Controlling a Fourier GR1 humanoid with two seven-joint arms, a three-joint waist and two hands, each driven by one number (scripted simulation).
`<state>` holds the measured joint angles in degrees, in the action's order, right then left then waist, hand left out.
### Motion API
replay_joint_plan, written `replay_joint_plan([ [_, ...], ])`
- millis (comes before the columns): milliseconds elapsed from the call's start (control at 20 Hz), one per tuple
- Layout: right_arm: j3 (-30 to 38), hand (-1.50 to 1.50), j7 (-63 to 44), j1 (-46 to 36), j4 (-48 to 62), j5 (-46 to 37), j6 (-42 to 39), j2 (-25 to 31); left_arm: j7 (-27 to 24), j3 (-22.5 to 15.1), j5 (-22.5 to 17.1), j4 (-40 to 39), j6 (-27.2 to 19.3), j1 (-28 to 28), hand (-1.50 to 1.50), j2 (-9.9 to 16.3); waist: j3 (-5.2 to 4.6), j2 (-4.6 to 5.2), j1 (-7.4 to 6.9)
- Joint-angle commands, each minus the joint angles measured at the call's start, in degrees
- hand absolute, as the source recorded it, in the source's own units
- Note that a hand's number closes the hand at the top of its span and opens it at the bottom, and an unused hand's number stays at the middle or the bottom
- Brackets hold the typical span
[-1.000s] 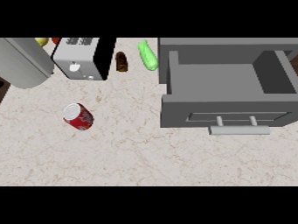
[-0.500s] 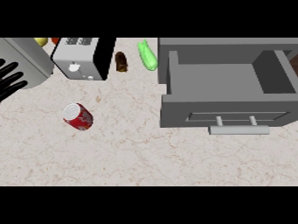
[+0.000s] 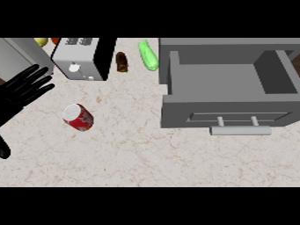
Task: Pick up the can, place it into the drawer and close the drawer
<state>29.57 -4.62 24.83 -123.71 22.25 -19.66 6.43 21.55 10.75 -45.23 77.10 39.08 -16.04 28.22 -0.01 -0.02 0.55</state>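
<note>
Our left hand [image 3: 16,94] hung open and empty left of the upright can [image 3: 78,117]; we judged wrapping its side best before lifting toward the drawer [image 3: 230,90].

Counter [image 3: 145,154]: can [image 3: 78,117], toaster [image 3: 82,58], perhaps cucumber [image 3: 148,55]

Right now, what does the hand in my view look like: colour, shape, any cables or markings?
Only the left hand shows, at the view's left edge. It is black all over with a slight sheen, built like a human hand: a broad palm, long slim fingers and a rounded thumb. No cables, markings or sleeve are visible on it. The forearm behind it is cut off by the edge, so its colour cannot be told. The right hand is not in view.
</note>
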Motion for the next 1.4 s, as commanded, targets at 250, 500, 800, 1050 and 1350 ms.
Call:
replay_joint_plan([
  [250, 6.4, -1.50, -1.3, -3.2, 4.8, 4.4, -3.5, 3.3, -8.8, -0.5, 13.4, -12.0, 2.1, -5.7, -1.50, -4.9, 0.00, 0.10, 0.15],
  [500, 6.0, -1.50, -1.6, -3.1, 3.5, 3.5, -4.1, 0.9, -17.7, 0.4, 21.3, -14.3, 3.3, -0.7, -1.50, -5.4, 0.00, 0.05, -0.16],
  [800, 8.2, -1.50, -4.2, -0.4, -0.7, 6.9, -6.3, 0.0, -28.8, 0.5, 30.8, -26.8, 1.6, -6.7, -1.50, -6.6, -0.03, 0.12, 0.39],
  [1050, 7.7, -1.50, -2.4, 2.2, -2.2, 3.7, -8.9, -4.4, -36.8, 0.7, 35.7, -36.0, 2.3, -8.6, -1.50, -5.0, -0.04, 0.18, 0.51],
  [1350, 5.9, -1.50, -1.7, 0.4, -2.8, 0.3, -9.4, -6.1, -48.2, -0.1, 42.3, -49.6, 2.6, -11.7, -1.50, -3.3, -0.09, 0.35, 0.79],
])
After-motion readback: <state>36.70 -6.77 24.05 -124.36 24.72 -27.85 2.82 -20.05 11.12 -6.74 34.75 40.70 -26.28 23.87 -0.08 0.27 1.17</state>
